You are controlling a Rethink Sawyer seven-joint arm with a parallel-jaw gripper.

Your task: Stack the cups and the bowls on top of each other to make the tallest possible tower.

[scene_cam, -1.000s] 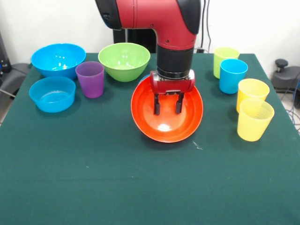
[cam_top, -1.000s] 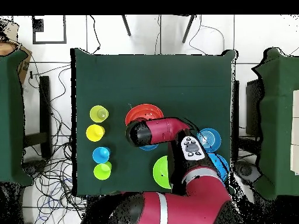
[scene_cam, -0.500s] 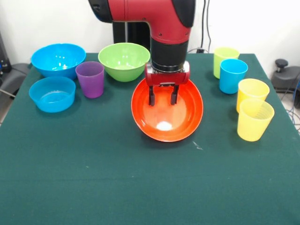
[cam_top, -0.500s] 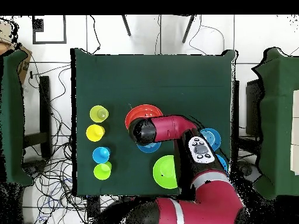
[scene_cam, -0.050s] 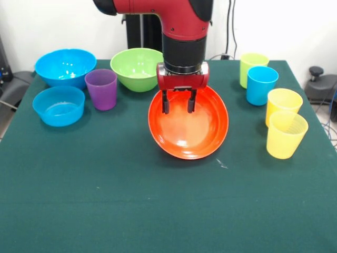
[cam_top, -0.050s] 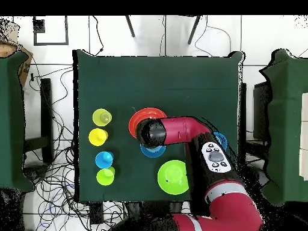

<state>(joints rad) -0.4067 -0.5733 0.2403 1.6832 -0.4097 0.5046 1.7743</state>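
Orange bowl [scene_cam, -0.050s: 188,126]: sits tilted near the middle of the table [scene_cam, -0.050s: 131,205], its open face tipped toward the near edge; the overhead view shows it propped on a small blue bowl [cam_top, -0.050s: 153,151], only part of which shows from under the arm.
Gripper [scene_cam, -0.050s: 177,103]: hangs over the orange bowl's far rim with its two dark fingers apart and nothing between them.
Yellow cups [scene_cam, -0.050s: 284,129]: two, just beside each other at the right edge, nearer than the blue cup [scene_cam, -0.050s: 260,84] and lime green cup [scene_cam, -0.050s: 251,64].
Purple cup [scene_cam, -0.050s: 101,88]: upright left of the orange bowl, between the near blue bowl [scene_cam, -0.050s: 58,105] and the lime green bowl [scene_cam, -0.050s: 138,67].
Large blue bowl [scene_cam, -0.050s: 65,66]: at the far left corner.
Step in hand, as a judgement: fetch the purple cup next.
Doing it well: lift clear of the orange rim first, grip the cup by its wall, set it down centred, since the tilted bowl looks likely to rock.
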